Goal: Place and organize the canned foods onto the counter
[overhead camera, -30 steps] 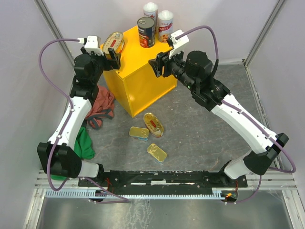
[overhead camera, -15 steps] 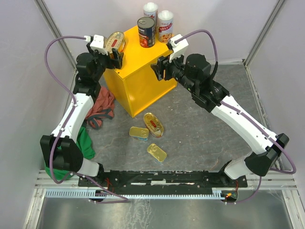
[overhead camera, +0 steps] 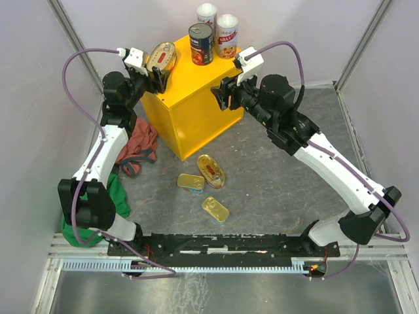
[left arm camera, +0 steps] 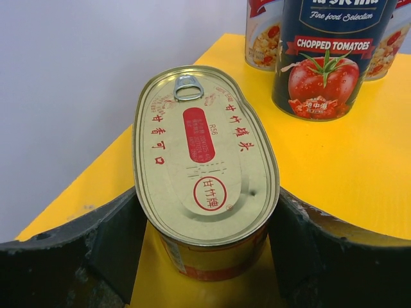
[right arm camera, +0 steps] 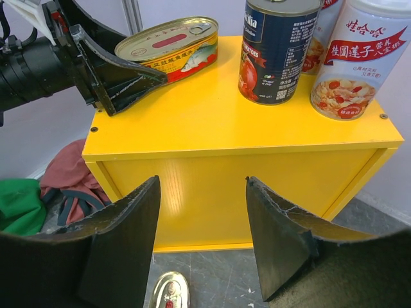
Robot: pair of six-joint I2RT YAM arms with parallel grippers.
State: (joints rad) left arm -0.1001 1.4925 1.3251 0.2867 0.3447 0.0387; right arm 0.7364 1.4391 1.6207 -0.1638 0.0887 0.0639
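An oval gold tin (left arm camera: 202, 154) rests on the near-left corner of the yellow counter (overhead camera: 196, 98), and my left gripper (overhead camera: 157, 69) is shut on its sides. Behind it on the counter stand a dark tomato can (overhead camera: 201, 44) and two tall white-topped cans (overhead camera: 207, 16) (overhead camera: 227, 34). My right gripper (right arm camera: 202, 192) hangs open and holds nothing, facing the counter's side wall (right arm camera: 225, 192). On the floor lie another oval tin (overhead camera: 211, 171) and two rectangular gold tins (overhead camera: 191, 181) (overhead camera: 215, 209).
A red cloth (overhead camera: 137, 147) and a green cloth (overhead camera: 114, 196) lie on the grey floor left of the counter, under my left arm. Pale walls close in the back and both sides. The arm bases sit on the rail at the near edge.
My left gripper has narrowed onto the oval tin and moved it slightly right and farther in on the counter top. My right gripper has drifted a little down and right, still open.
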